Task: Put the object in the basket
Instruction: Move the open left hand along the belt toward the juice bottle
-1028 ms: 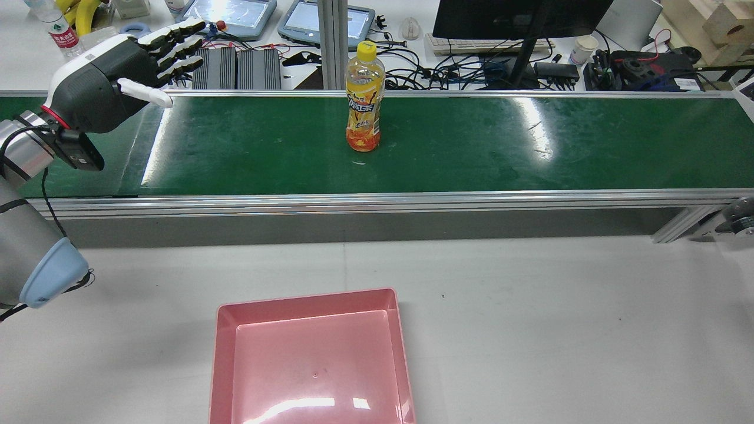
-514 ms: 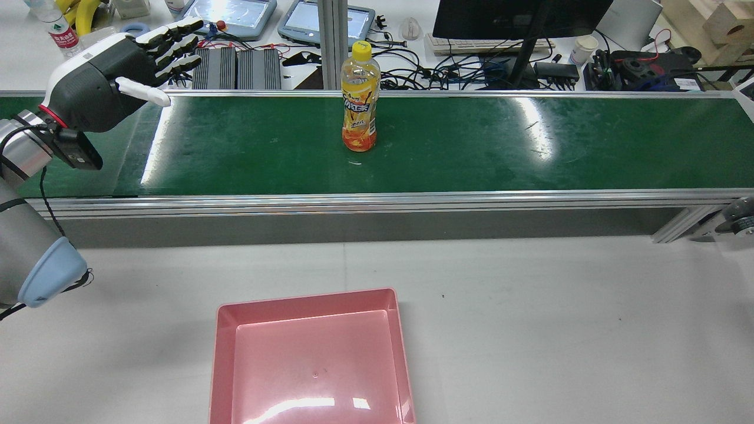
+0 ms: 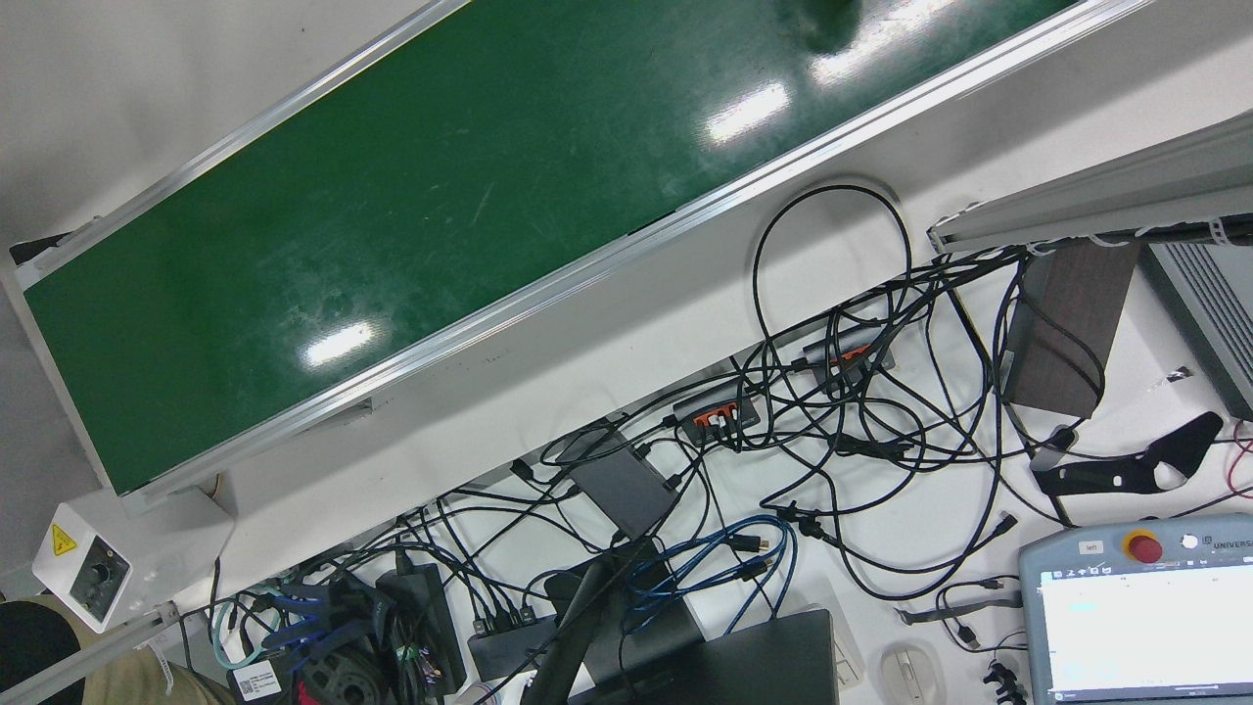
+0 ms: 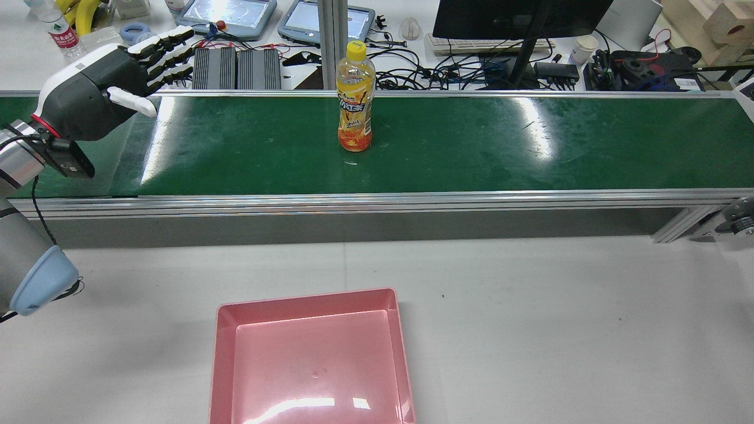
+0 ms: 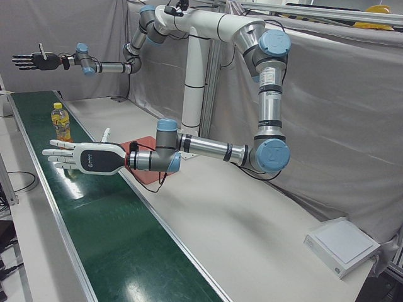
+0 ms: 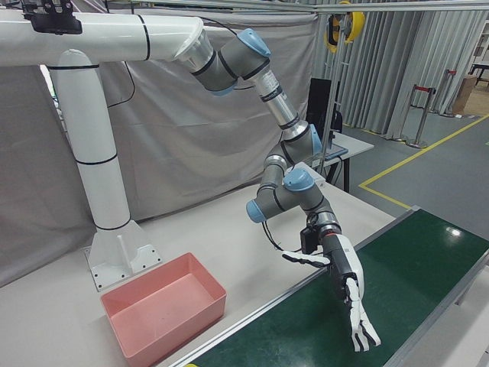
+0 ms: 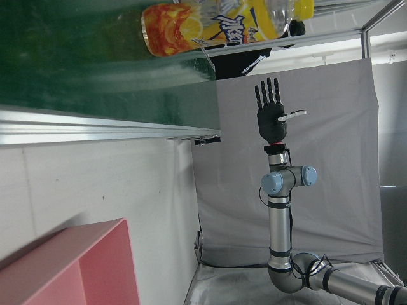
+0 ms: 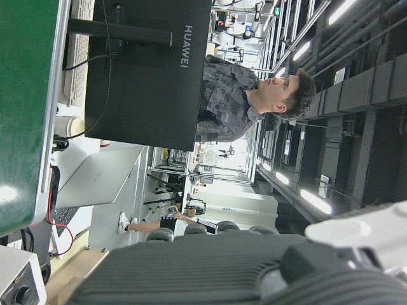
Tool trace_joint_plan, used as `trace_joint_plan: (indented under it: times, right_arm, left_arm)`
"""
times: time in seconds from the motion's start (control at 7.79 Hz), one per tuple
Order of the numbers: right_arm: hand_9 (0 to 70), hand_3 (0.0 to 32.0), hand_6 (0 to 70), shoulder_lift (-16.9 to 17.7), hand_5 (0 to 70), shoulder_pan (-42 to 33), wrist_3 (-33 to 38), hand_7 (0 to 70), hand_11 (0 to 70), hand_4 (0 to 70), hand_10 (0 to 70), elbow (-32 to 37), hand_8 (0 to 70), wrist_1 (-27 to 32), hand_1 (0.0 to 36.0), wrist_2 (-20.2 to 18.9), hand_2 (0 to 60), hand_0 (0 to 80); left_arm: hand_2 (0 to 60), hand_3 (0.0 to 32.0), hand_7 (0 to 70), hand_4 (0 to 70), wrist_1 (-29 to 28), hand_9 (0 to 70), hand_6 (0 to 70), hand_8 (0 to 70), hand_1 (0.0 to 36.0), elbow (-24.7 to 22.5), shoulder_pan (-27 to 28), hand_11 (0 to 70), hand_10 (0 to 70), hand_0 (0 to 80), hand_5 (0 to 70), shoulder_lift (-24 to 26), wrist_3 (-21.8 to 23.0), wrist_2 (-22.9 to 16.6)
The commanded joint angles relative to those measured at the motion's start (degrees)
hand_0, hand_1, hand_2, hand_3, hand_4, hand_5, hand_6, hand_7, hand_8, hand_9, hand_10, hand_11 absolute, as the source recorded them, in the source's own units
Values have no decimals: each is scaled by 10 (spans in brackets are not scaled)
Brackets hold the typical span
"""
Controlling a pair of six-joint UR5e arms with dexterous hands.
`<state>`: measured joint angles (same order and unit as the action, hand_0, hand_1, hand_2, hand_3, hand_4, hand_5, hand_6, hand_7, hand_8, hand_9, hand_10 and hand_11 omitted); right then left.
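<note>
An orange drink bottle with a yellow cap (image 4: 354,106) stands upright on the green conveyor belt (image 4: 500,147). It also shows in the left-front view (image 5: 61,123) and the left hand view (image 7: 216,28). The pink basket (image 4: 227,365) sits empty on the white table in front of the belt, and shows in the right-front view too (image 6: 164,317). My left hand (image 4: 88,94) is open and empty, held above the belt's left end, well left of the bottle (image 5: 85,157) (image 6: 345,287). My right hand (image 5: 33,61) is open, raised high beyond the bottle (image 7: 272,117).
Behind the belt a desk holds a monitor (image 4: 518,17), cables, teach pendants (image 4: 230,15) and power supplies. The front view shows the bare belt (image 3: 392,196) and tangled cables. A white mast (image 6: 99,153) carries both arms. A person shows in the right hand view (image 8: 254,95).
The bottle has shifted left along the belt. My left hand has drawn a little to the left and down, still open.
</note>
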<state>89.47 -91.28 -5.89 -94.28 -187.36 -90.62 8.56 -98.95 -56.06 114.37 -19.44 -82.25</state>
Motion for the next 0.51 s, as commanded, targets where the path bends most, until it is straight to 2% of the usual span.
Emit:
trace_joint_plan:
  times: [0.0,0.39]
  right_arm:
    - [0,0,0,0,0,1,0,0,0,0,0,0,0,1,0,0,0,0]
    - [0,0,0,0,0,0,0,0,0,0,0,0,0,0,0,0,0,0]
  left_arm:
    - [0,42,0,134,5,57,0,54,70,1,2,108,66,513,99,1,1,7]
    - [0,36,0,136,15,56,0,54,82,5,50,105,65,502,102,4,-2,92]
